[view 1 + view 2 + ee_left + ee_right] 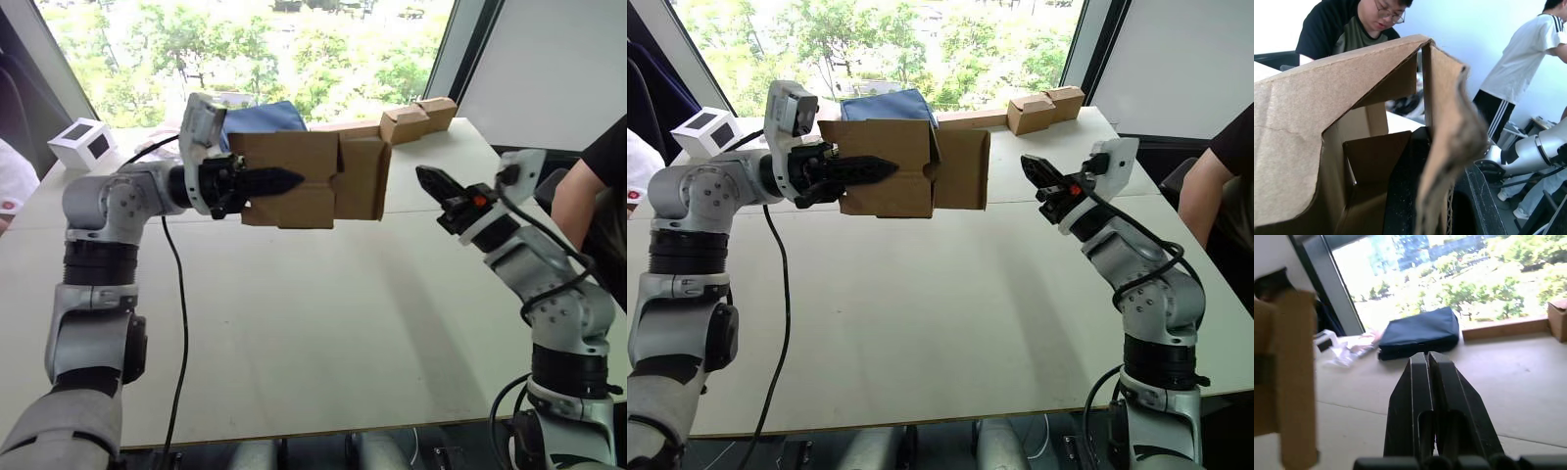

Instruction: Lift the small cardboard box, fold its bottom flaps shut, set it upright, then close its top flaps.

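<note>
The small cardboard box (318, 157) hangs in the air above the table (313, 323), lying on its side. My left gripper (290, 181) is shut on one of its walls, with one black finger (867, 167) lying along the outside. A flap (362, 176) at the box's right end stands folded across that end. I cannot tell whether it is a bottom flap or a top flap. The left wrist view looks into the box (1366, 161), past bent brown panels. My right gripper (425, 177) is shut and empty, a short way to the right of the box and pointing at it.
A row of tan cardboard blocks (416, 119) lies at the table's far edge. A dark blue bag (1420, 333) sits behind the box. A white box with a dark window (83, 144) stands at the far left. A person's arm (588, 186) is at the right edge.
</note>
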